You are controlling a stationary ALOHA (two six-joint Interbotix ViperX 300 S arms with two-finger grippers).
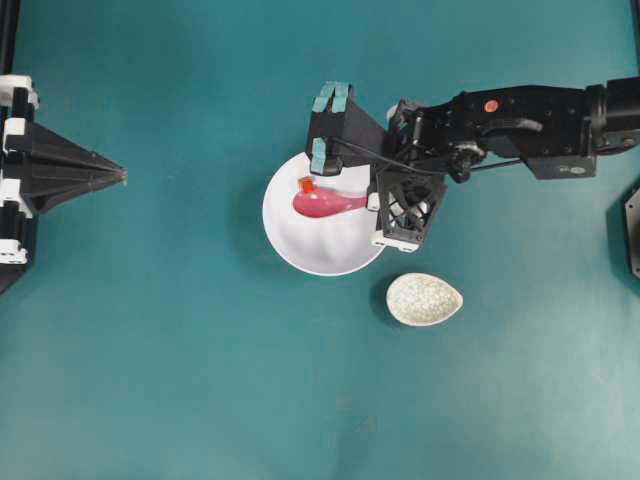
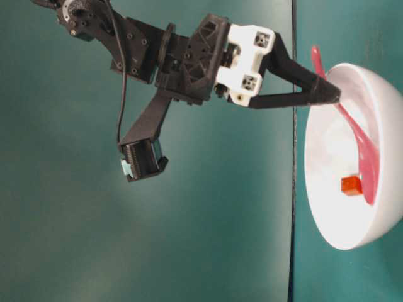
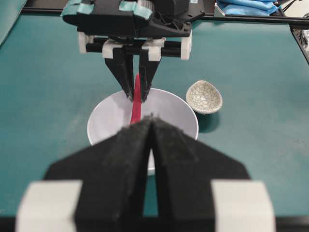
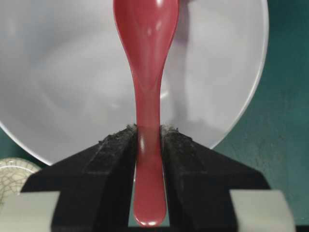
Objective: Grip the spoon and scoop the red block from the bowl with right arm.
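**Guide:** Broadly, a teal counter (image 1: 150,380) fills the overhead view. Largest on it is a round, plain white bowl (image 1: 330,255) near the middle. Reaching in from the right is the black right arm (image 1: 520,120), whose right gripper (image 4: 148,133) has its jaws pinching the handle of a glossy magenta-pink plastic soup spoon (image 1: 325,204).

**Listener:** Where is the scoop?

**Guide:** Inside the bowl, slanting down its inner wall. A tiny red-orange cube, the red block (image 2: 351,185), sits just beside the tip of the scoop, touching or nearly so; it is not yet in the scoop.

**Listener:** And the other arm?

**Guide:** The left gripper (image 3: 150,121) is parked at the left edge, well apart from the bowl, its black jaws pressed together and empty. A small speckled grey-beige oval dish (image 1: 424,299) sits near the bowl.

**Listener:** How should the scoop go?

**Guide:** My judgement: keep the grip firm so the handle cannot twist, lower the scoop's lip flat against the bowl beneath the block, and push slowly, using the curved wall as a backstop. Then tip the scoop level before lifting, or the block may roll off.
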